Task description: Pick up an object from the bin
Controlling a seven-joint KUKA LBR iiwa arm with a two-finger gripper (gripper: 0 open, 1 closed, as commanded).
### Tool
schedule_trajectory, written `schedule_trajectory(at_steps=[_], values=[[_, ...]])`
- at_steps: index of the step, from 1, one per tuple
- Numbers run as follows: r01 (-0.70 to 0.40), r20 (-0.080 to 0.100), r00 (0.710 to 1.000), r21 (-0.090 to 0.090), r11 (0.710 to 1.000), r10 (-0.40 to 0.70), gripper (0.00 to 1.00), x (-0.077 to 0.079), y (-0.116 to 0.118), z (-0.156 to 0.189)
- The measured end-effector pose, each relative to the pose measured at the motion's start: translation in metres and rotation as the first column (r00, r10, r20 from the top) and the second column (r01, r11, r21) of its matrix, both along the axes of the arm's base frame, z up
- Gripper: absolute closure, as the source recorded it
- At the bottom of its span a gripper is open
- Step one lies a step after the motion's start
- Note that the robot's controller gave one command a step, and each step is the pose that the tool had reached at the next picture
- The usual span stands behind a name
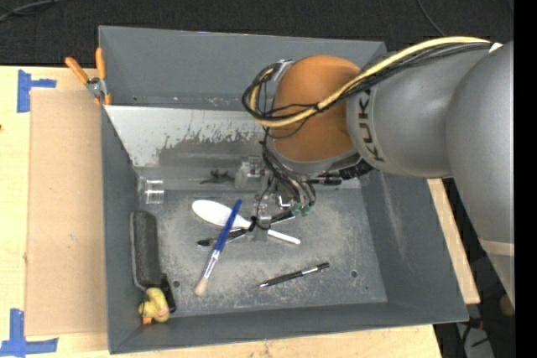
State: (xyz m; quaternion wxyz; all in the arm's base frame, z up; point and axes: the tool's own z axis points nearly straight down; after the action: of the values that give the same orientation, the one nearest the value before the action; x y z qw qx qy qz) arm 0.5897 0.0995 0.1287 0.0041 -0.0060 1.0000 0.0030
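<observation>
The white plastic spoon (210, 211) lies in the middle of the bin (361, 251), with a blue-handled paintbrush (220, 243) crossed over it and something thin and black tangled in there too. The gripper (267, 216) sits low over the spoon's handle; no telling whether it's open, closed or gripping anything. Likely risk: with things crossed like that, a pinch could catch two at once or flick the brush aside. Only readable text is "KUKA" on the arm (419, 121).

A blue-handled brush (220, 243), a white spoon (208, 211) and perhaps a yellow toy (153, 305) are being shown in a speckled grey bin (168, 71).
</observation>
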Motion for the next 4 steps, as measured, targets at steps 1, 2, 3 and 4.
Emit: schedule_trajectory(at_steps=[1,2,3,4], values=[[-0.068,-0.025,0.997,-0.006,0.998,0.068,0.0,-0.004,0.003,-0.057],[0.178,-0.001,0.984,0.0,0.984,-0.178,0.0,-0.011,0.016,-0.059],[-0.033,-0.016,0.999,-0.003,0.999,0.033,1.0,-0.005,0.006,-0.056],[-0.033,-0.016,0.999,-0.003,0.999,0.033,1.0,-0.005,0.005,-0.056]])
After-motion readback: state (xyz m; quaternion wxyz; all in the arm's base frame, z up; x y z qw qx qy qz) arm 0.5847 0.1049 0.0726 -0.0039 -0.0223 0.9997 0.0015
